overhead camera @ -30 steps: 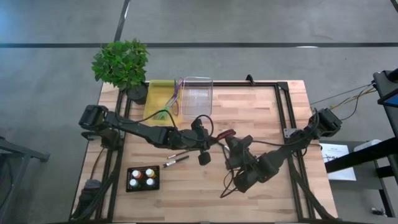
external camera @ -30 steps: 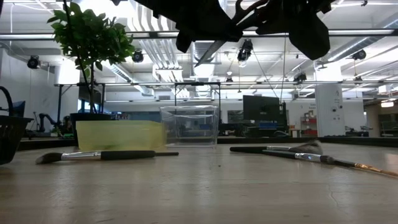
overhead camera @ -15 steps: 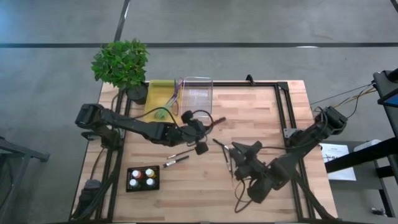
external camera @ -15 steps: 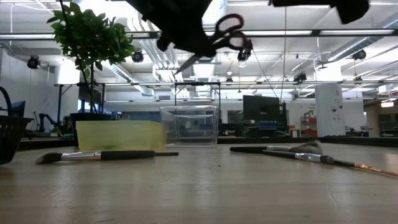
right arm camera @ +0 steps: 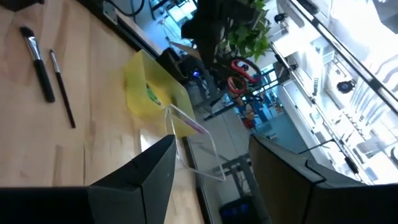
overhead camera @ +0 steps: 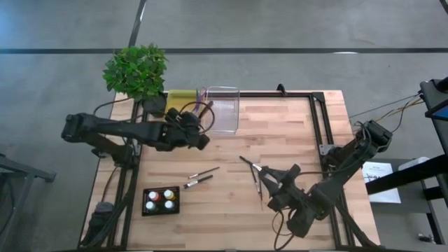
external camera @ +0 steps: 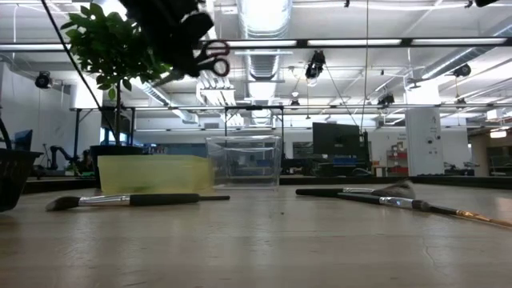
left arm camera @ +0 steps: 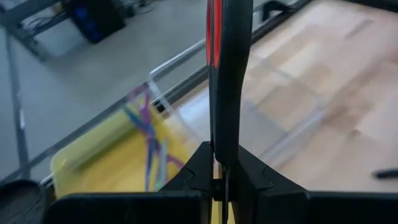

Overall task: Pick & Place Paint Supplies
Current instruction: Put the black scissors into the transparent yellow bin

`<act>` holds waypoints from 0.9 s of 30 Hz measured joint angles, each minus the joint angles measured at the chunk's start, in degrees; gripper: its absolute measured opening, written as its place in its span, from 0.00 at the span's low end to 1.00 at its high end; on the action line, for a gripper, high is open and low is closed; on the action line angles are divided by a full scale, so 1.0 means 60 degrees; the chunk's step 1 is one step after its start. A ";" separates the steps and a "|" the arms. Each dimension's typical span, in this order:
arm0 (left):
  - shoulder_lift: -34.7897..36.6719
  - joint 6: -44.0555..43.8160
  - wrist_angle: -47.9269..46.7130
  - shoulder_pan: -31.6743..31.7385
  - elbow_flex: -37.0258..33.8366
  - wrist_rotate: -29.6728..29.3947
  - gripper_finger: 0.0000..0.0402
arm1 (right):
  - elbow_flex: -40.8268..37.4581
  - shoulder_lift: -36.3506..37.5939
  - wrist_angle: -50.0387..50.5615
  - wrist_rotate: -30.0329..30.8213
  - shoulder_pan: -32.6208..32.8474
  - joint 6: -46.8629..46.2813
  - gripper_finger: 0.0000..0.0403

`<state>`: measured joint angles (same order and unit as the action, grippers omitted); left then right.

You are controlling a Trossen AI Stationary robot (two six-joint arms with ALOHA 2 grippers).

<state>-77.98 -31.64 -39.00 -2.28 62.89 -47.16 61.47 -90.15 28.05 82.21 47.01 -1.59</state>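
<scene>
While the left gripper (overhead camera: 198,120) clamps red-handled scissors (external camera: 213,58) above the yellow bin (overhead camera: 179,106), their blades stay visible; the right gripper (overhead camera: 279,187) waits open.

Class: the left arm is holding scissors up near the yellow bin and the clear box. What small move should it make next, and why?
Probably lower the left gripper and release. It is shut on the scissors, which hang in the air above the yellow bin, beside the clear box; whether they are centred over the bin is hard to tell. The right gripper waits, open.

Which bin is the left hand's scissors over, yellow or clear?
The yellow bin, next to the plant; the scissors in the left hand hang over it, beside the clear bin.
</scene>
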 joint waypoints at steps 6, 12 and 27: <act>0.0252 -0.0248 0.0766 0.1095 -0.1409 0.0266 0.06 | -0.0138 0.0000 0.0000 -0.0024 0.0007 -0.0239 0.50; 0.0255 0.0434 0.2683 0.2613 -0.2673 0.1094 0.06 | -0.0229 0.0000 -0.0010 -0.0029 0.0003 -0.0289 0.50; 0.0233 0.1814 0.4665 0.4671 -0.3936 0.2546 0.06 | -0.0508 -0.0004 -0.0009 -0.0027 0.0003 -0.0670 0.50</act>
<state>-76.58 -20.75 -11.01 25.74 39.28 -31.88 58.42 -90.17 28.00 82.05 47.03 -5.61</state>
